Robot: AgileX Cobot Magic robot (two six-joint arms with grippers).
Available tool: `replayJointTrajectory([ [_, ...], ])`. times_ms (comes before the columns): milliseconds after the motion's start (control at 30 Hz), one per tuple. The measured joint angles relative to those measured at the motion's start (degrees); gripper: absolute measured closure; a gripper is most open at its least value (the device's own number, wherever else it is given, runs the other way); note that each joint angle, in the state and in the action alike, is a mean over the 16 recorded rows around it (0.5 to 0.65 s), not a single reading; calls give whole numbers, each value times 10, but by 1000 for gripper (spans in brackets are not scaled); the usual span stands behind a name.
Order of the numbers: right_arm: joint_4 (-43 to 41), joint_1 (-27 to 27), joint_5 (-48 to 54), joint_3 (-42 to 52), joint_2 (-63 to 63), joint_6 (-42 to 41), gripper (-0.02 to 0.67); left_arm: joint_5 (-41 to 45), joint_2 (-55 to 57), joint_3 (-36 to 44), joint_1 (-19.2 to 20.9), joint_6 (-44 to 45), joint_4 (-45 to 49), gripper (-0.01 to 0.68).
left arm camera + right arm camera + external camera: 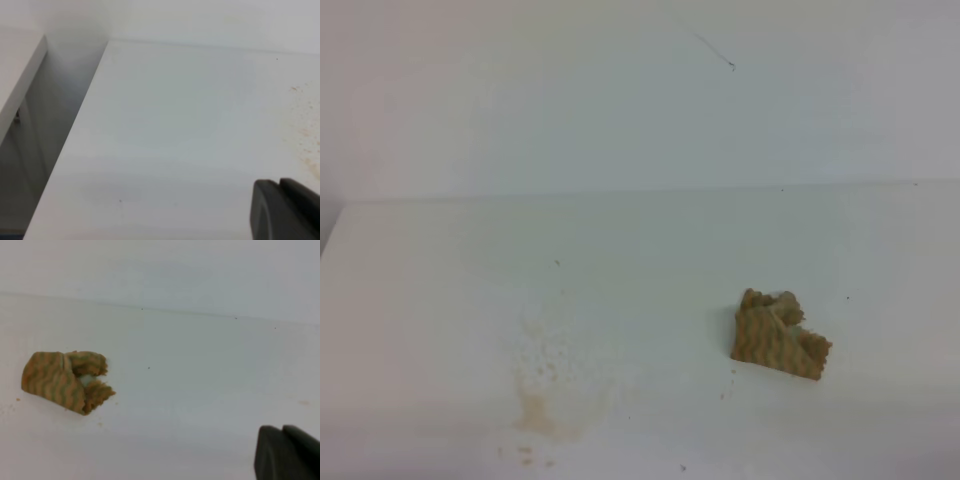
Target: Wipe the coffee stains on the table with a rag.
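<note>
The rag (778, 338), tan-brown and ribbed, lies crumpled on the white table (650, 250) at the right; it also shows in the right wrist view (62, 381) at the left. The coffee stains (542, 402), an orange-brown blotch with paler specks, sit at the front left, apart from the rag. Their specks show at the right edge of the left wrist view (305, 132). No gripper shows in the high view. My left gripper (279, 184) and right gripper (282, 429) show only as dark fingertips pressed together, empty, above the table.
A white wall (620, 100) rises behind the table's back edge. In the left wrist view the table's left edge drops into a shadowed gap, with another white surface (17, 75) beyond it.
</note>
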Motion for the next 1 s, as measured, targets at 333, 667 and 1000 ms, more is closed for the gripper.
replayJointTrajectory([
  [333,0,0,0,0,0,0,652,-2,0,3,0,0,0,675],
  [667,0,0,0,0,0,0,652,-2,1,5,0,0,0,675],
  [1000,0,0,0,0,0,0,652,0,0,5,0,0,0,675],
])
